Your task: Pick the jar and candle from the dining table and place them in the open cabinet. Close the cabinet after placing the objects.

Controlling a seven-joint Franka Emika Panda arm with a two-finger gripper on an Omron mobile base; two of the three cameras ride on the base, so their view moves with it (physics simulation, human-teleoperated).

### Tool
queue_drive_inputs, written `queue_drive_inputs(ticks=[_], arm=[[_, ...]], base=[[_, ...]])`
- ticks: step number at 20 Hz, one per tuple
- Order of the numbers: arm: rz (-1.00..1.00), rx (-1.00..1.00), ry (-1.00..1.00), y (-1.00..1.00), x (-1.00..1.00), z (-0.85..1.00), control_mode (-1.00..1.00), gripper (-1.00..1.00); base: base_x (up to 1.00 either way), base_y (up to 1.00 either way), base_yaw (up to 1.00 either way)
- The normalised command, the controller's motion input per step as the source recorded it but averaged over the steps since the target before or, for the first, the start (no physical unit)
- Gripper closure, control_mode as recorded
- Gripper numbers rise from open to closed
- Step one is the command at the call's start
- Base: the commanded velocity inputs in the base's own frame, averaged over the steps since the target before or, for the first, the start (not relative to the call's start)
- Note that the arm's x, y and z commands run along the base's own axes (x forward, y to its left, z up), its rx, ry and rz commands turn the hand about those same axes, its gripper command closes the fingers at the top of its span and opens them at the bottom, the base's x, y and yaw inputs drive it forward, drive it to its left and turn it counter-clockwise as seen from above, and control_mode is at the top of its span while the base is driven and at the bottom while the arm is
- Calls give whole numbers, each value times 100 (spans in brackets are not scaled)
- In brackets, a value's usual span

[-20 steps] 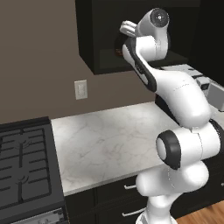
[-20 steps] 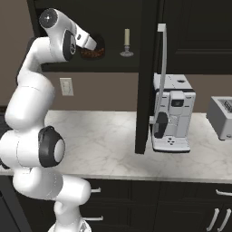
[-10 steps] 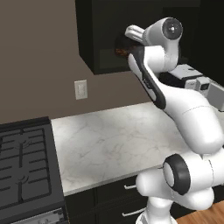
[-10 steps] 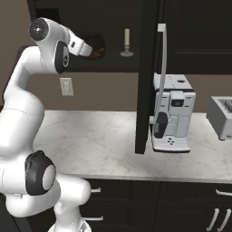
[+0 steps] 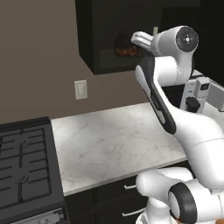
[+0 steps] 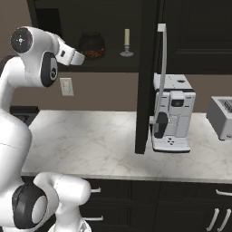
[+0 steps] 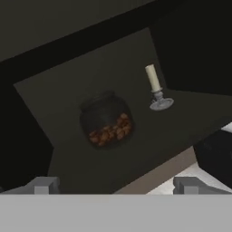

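The jar [image 7: 106,120], clear glass with brown chunks and a dark lid, stands upright on the shelf inside the black cabinet [image 5: 100,35]. To its right on the same shelf is the cream candle [image 7: 154,81] on its silvery holder. Both also appear in the right base view, the jar [image 6: 92,45] left of the candle [image 6: 127,41]. My gripper [image 7: 115,185] is open and empty, a short way in front of the shelf and apart from the jar. The cabinet door [image 6: 147,77] with its long silver handle [image 6: 162,68] stands open. The dining table is out of view.
Below the cabinet lies a marble counter [image 6: 90,145] over black drawers. A coffee machine [image 6: 172,113] stands just behind the open door, a toaster [image 6: 222,115] further right. A black stove [image 5: 24,166] is at the counter's left end.
The hand has drawn back from the jar and out of the cabinet mouth, and the arm's upper joints have swung lower. The jar and candle stay put on the shelf. The jaws stayed open.
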Motion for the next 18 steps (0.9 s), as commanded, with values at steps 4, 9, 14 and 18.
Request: queue_drive_inputs(ticks=[4,9,14,18], arm=[[0,0,0,-7,-89,0,-100,-100],[0,0,0,-14,-100,0,-100,-100],[0,0,1,-18,-99,0,-100,-100],[0,0,4,-14,-97,0,-100,-100]], base=[[0,0,0],[0,0,0],[0,0,0],[0,0,0]])
